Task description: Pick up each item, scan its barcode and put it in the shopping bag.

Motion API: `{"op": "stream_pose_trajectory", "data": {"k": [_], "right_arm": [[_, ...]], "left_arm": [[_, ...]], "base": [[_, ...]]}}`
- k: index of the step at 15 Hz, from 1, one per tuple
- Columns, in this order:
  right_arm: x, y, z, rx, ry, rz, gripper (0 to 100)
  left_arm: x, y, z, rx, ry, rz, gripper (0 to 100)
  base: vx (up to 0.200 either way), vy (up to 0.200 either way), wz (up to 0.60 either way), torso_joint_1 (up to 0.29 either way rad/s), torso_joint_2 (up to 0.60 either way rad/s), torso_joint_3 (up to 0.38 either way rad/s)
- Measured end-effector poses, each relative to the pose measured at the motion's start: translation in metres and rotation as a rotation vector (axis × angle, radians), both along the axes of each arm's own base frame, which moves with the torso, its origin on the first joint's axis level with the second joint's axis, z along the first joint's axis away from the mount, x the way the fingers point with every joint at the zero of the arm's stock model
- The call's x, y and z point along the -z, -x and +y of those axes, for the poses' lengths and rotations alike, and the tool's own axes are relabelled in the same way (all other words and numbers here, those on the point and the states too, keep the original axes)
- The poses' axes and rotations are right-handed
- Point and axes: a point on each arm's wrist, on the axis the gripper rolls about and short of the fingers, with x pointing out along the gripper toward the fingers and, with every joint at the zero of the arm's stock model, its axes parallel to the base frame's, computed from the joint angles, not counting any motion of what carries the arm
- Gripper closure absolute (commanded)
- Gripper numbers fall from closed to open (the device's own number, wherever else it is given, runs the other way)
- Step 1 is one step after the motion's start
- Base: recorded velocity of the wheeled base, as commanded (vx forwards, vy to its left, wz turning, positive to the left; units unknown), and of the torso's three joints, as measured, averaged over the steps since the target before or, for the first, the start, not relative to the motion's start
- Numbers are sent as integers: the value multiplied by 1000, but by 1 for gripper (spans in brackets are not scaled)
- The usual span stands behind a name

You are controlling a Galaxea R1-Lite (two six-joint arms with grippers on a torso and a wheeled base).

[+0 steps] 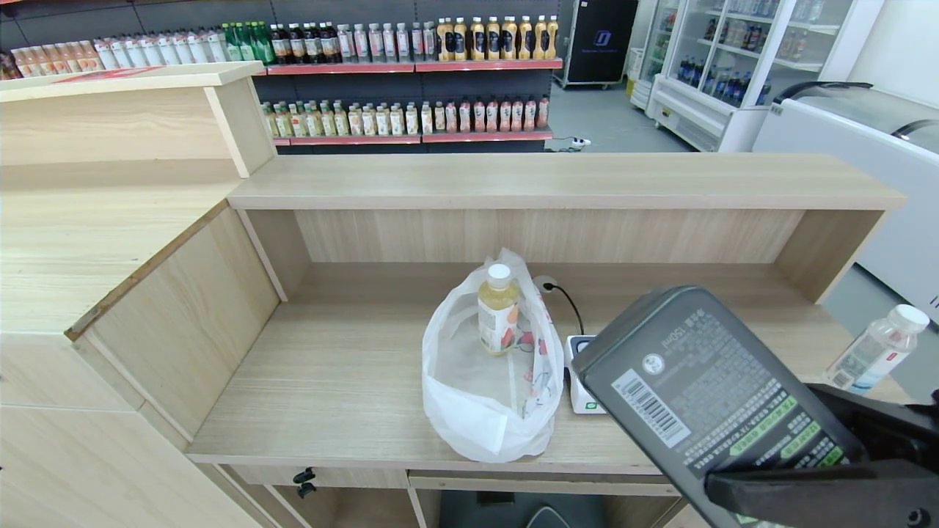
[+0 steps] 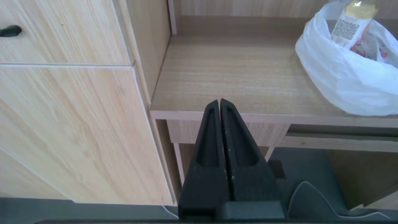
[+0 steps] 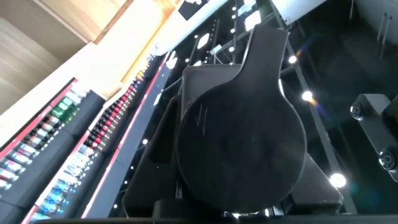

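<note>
Right tool (image 1: 741,490) pinching dark pack (image 1: 704,381), barcode (image 1: 651,408) showing; left tool (image 2: 220,107) pressed together

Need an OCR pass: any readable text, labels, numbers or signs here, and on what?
No text reads reliably.
Dark grey flat box: barcode label and green-and-white print, upside down, too small to read.
Yellow drink bottle in the white plastic bag: label blurred.
Clear plastic bottle: label too small.
Black cabinet behind: blue logo, no legible letters.

Wooden counter (image 1: 330,381) with shopping bag (image 1: 477,422), scanner (image 1: 585,396)
</note>
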Motion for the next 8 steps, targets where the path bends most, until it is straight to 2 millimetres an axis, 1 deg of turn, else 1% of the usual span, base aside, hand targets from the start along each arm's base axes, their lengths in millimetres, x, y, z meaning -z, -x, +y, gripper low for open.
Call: {"op": "stream_pose_trajectory", "data": {"k": [8], "right_arm": [[-2, 1, -1, 1, -5, -6, 100]], "left_arm": [[0, 0, 0, 0, 0, 0, 100]], "base": [[0, 0, 0, 0, 0, 0]]}}
